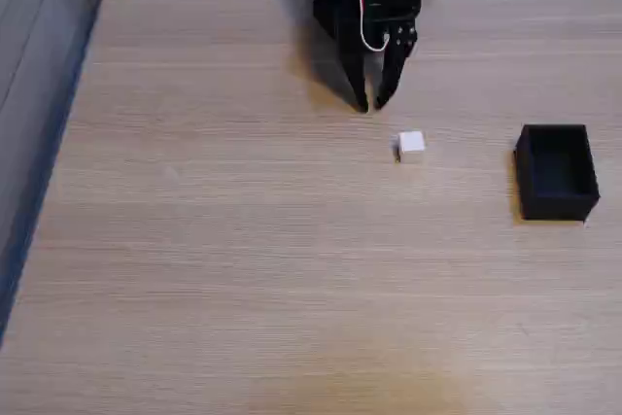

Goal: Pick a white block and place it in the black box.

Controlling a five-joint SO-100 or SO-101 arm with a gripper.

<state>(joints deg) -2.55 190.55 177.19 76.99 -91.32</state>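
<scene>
White, matte and plain: the tiny white cube-shaped block (411, 145) sat alone on the light wood-grain tabletop (243, 240), a bit right of centre in the fixed view. Its top face was the brightest, the left side face read darker w/ a thin shadow at that edge. No markings could be made out on it. It rested flat, touching nothing but the table.

Just above it in the pic, up and to the left, the black two-finger gripper (372, 102) pointed down toward the table, tips near the block but not touching it. The fingers (357, 85) stood slightly apart, a narrow gap visible between the tips, nothing held between them. A white cable w/ a red wire beside it (370, 7) looped over the front of the black arm body, which rose to the top edge of the frame.

Well to the right of the block, near the right edge, stood the small rectangular matte black box (555, 174), thin-walled, open top, interior dark, several times wider than the block. Block and box were well apart, bare wood between them.

At far left the tabletop ended at a grey floor or wall strip (34, 65); blurred clutter lay along the top edge behind the table.
</scene>
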